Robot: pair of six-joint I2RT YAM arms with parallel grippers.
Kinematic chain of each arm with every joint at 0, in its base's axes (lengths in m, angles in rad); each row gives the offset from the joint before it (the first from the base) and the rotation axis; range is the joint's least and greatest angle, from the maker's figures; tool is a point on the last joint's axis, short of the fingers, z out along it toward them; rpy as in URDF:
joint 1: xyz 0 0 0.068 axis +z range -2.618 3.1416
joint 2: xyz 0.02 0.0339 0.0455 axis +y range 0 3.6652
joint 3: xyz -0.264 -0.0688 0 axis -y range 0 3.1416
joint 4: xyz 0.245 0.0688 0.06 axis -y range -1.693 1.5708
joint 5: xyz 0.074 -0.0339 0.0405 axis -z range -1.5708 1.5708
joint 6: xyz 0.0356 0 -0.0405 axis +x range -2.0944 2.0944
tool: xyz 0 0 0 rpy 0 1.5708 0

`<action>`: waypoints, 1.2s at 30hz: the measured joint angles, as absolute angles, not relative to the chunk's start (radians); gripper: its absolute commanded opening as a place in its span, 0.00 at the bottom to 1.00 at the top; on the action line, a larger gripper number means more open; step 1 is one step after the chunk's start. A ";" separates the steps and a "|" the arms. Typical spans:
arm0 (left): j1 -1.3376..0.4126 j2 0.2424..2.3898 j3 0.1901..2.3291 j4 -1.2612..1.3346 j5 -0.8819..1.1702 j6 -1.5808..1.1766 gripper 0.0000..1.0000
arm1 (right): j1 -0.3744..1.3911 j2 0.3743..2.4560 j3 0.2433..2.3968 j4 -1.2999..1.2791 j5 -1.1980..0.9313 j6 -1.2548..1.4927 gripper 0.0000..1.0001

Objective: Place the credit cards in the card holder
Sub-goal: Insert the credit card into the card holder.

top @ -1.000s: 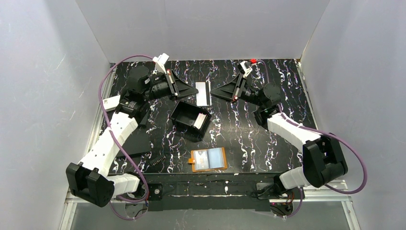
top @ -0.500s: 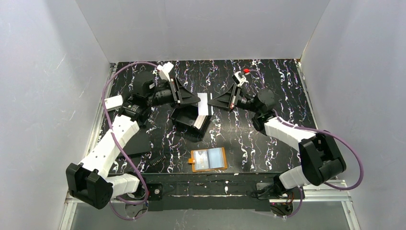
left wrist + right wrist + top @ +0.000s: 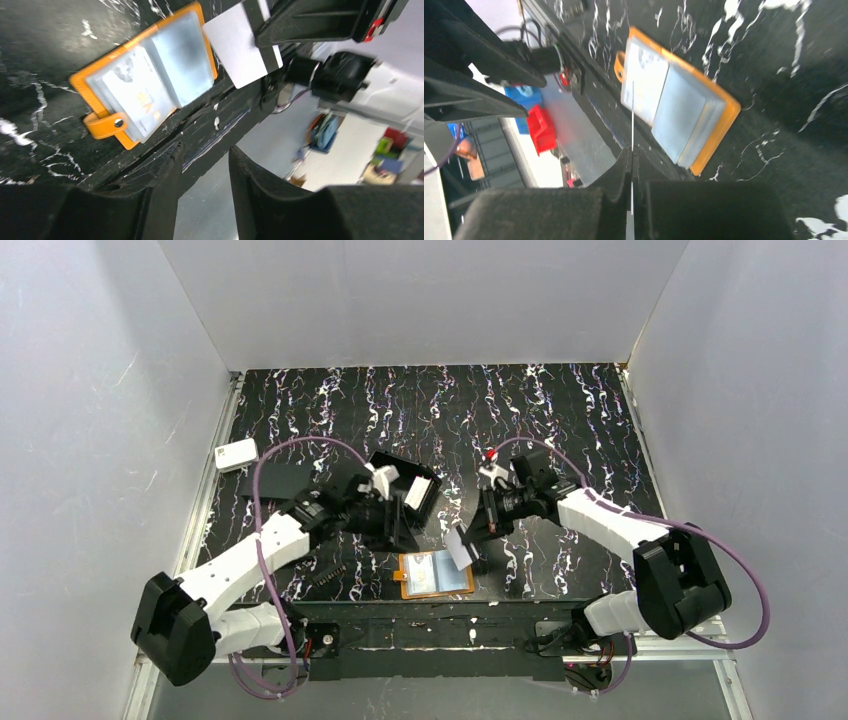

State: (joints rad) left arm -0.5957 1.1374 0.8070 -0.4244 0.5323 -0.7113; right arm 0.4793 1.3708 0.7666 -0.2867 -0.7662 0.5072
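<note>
The orange card holder (image 3: 436, 573) lies open near the table's front edge, its see-through pockets up. It also shows in the left wrist view (image 3: 145, 90) and in the right wrist view (image 3: 679, 105). My right gripper (image 3: 472, 536) is shut on one white credit card (image 3: 458, 548), held just above the holder's right half. That card shows edge-on between the fingers (image 3: 632, 115) and flat (image 3: 242, 45) from the left wrist. My left gripper (image 3: 400, 528) hovers left of the holder, open and with nothing in it (image 3: 202, 165). More credit cards (image 3: 420, 492) stand in the black tray.
The black open box tray (image 3: 400, 460) sits behind the left gripper. A white rounded box (image 3: 236, 454) and a flat black rectangle (image 3: 280, 478) lie at the left. A small black ribbed piece (image 3: 330, 575) lies near the front left.
The white card went from the left gripper to the right one: the left opened, the right shut on it. Both arms swung from the back of the table to the holder at the front.
</note>
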 measured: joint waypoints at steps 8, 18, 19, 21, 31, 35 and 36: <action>-0.801 1.270 0.735 -0.295 0.422 -0.714 0.20 | 0.613 1.397 0.721 -0.285 -0.768 0.508 0.01; -0.808 1.407 0.700 -0.224 0.371 -0.697 0.16 | 0.638 1.470 0.690 -0.205 -0.751 0.551 0.01; -0.809 1.413 0.700 -0.218 0.367 -0.696 0.15 | 0.640 1.478 0.690 -0.197 -0.750 0.553 0.01; -0.809 1.422 0.699 -0.212 0.355 -0.694 0.15 | 0.643 1.493 0.690 -0.183 -0.744 0.557 0.01; -0.809 1.450 0.686 -0.221 0.315 -0.691 0.11 | 0.654 1.541 0.690 -0.150 -0.720 0.574 0.01; -0.809 1.450 0.683 -0.224 0.309 -0.691 0.11 | 0.659 1.555 0.690 -0.144 -0.713 0.578 0.01; -0.809 1.450 0.682 -0.224 0.308 -0.691 0.10 | 0.662 1.558 0.690 -0.142 -0.713 0.579 0.01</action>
